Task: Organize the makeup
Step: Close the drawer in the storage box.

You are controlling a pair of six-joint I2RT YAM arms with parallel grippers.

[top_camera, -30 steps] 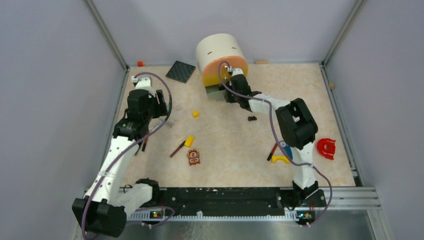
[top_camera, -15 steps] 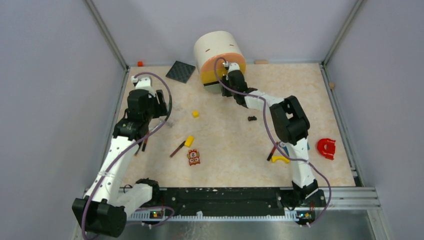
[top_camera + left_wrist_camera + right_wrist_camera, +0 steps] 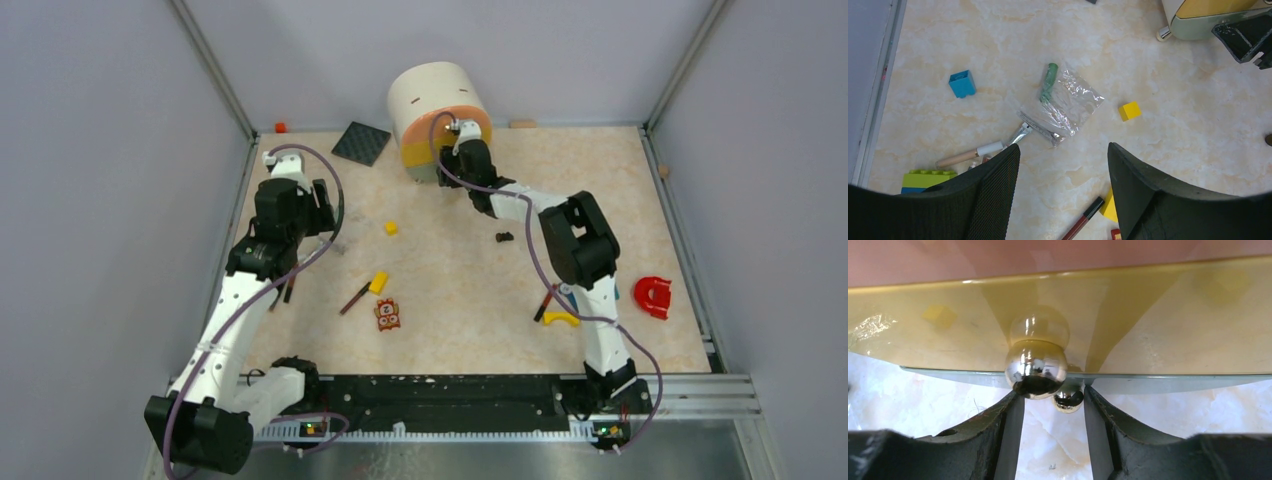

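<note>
A round cream and orange organizer (image 3: 437, 100) stands at the back of the table, its drawer pushed in. My right gripper (image 3: 452, 158) is at the drawer front (image 3: 1148, 315); the chrome knob (image 3: 1036, 367) sits just above its slightly parted fingertips (image 3: 1054, 397), not gripped. My left gripper (image 3: 1063, 155) is open and empty, hovering over the left side. Below it lie a green tube (image 3: 1049, 81) on a clear foil bag (image 3: 1068, 105), a silver tube (image 3: 1020, 134), a wooden pencil (image 3: 970, 155) and a red stick (image 3: 1083, 222). A black square compact (image 3: 361, 143) lies at the back left.
Yellow cube (image 3: 1130, 110), blue block (image 3: 962, 83), lime block (image 3: 928, 178), yellow block (image 3: 379, 282) and owl tile (image 3: 387, 314) lie about. A small dark item (image 3: 504, 237) is mid-table. A red stick (image 3: 543, 304), yellow curved piece (image 3: 561, 319) and red horseshoe (image 3: 652, 296) lie right.
My right gripper pushed the organizer's open grey drawer inward; it is now shut and the organizer shifted slightly back and left. The left arm has not moved.
</note>
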